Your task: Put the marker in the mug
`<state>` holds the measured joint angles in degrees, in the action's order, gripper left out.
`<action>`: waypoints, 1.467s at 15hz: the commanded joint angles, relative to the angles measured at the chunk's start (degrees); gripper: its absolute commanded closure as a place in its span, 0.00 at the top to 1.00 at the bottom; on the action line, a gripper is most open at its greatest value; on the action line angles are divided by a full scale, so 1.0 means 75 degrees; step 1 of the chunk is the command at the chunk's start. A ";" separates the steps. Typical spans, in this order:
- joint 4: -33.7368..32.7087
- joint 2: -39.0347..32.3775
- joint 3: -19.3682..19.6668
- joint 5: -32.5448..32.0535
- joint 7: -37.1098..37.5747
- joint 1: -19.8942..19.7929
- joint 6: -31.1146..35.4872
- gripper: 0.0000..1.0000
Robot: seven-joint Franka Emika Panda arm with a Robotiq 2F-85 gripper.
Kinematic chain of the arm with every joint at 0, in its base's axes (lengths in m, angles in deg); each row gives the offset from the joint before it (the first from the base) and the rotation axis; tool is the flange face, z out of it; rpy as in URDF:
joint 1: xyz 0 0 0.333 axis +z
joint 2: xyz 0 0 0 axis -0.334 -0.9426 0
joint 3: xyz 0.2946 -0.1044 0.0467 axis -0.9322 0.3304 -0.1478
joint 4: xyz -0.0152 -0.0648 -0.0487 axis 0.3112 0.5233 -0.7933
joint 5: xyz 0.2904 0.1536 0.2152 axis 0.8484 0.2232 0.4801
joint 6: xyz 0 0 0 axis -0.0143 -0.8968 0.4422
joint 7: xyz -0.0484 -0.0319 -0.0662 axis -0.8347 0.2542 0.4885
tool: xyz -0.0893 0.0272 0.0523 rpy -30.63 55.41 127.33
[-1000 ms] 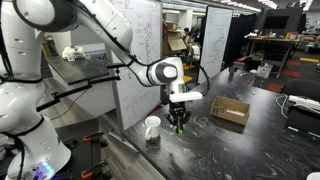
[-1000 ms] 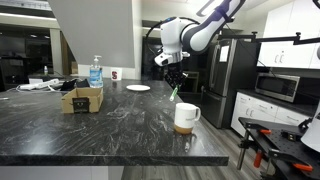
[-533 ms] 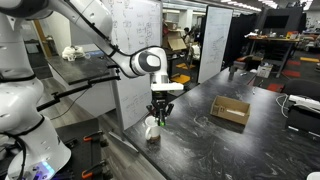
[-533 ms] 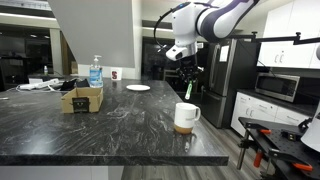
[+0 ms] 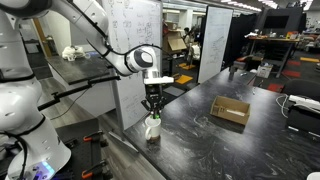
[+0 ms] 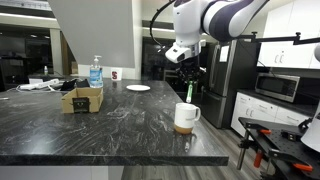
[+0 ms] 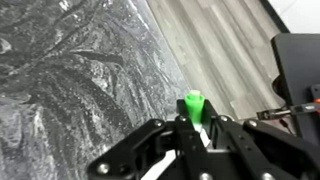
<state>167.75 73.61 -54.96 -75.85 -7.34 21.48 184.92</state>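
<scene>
Over the mug at the edge of the dark counter, the gripper clasps the green marker upright between its fingers, lower tip just above the mug's rim

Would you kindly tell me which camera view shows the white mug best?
An exterior view shows the mug best: whole body and handle, unobstructed. In an exterior view the mug is small, with the tool just above it. The wrist view shows the marker tip but no clear mug.
</scene>
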 commanded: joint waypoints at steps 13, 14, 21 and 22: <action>-0.0354 -0.1187 -0.0363 -0.1614 0.2034 0.0347 -0.0420 0.05; -0.0413 -0.1243 -0.0384 -0.1665 0.2146 0.0329 -0.0349 0.05; -0.0919 -0.1648 -0.0506 -0.1572 0.2298 0.0317 -0.0559 0.59; -0.0944 -0.1609 -0.0525 -0.1450 0.2253 0.0277 -0.0538 0.66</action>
<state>162.00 61.81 -58.15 -87.62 8.60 24.01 182.33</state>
